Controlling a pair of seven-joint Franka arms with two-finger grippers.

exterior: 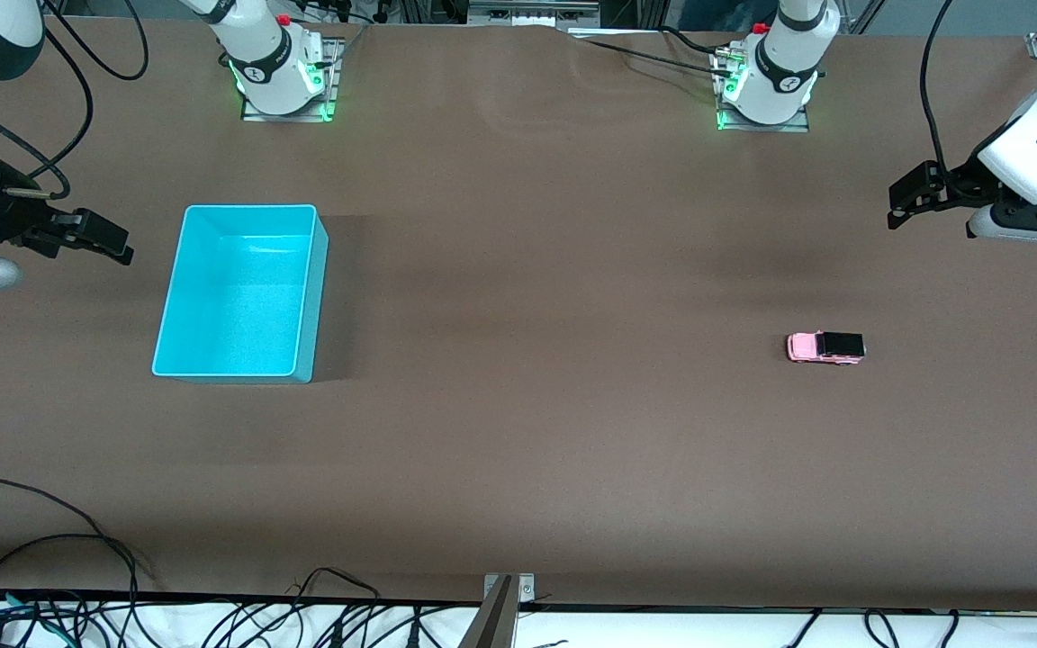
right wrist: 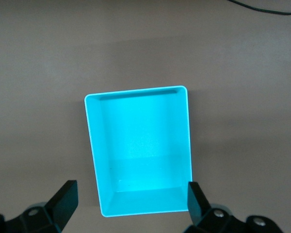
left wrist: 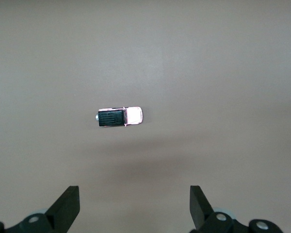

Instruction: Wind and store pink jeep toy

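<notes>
The pink toy jeep (exterior: 825,347) lay nearest the front camera, alone on the brown table (exterior: 518,468) toward the left arm's end, on its wheels. Its long axis ran along the length of the table, the pink nose pointing toward the right arm's end and the black roof section toward the left arm's end.

The left gripper (exterior: 910,198) had its fingers spread wide and held nothing; in the left wrist view the two black fingertips (left wrist: 68,204) stood well apart with only bare table between them. It hung in the air over the left arm's end of the table. In that wrist view the jeep sat at about 12 o'clock from the gap between the fingers, and its long axis lay across the view, in line with the direction in which the fingers close. I judged that the wrist would need a quarter turn to grip the narrow sides.

The right gripper (exterior: 104,238) was also wide open and empty. It waited in the air just beside the turquoise bin (exterior: 320,270), which was empty and stood well apart from the jeep. The left arm was clearly the nearer one, so the pick-up should fall to it.
</notes>
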